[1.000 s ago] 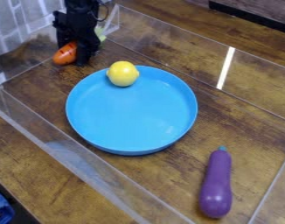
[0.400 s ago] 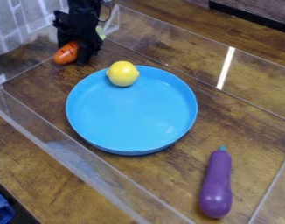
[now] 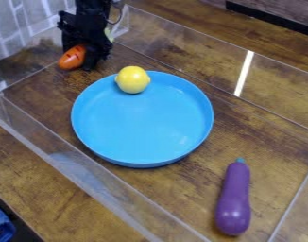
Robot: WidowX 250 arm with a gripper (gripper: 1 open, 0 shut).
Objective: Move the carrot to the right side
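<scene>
One small orange carrot sits right under your black gripper, whose fingers are pinched shut on it, up in the far left corner by the clear wall. Just beside your fingers is the big blue plate with a yellow ball on its edge toward the carrot. Past the plate you have bare wood table, and a purple eggplant lies well apart.

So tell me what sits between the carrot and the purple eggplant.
In the camera view, the blue plate lies between the carrot and the eggplant, with the yellow ball resting on its near-carrot edge. Past the plate is bare wooden table.
</scene>
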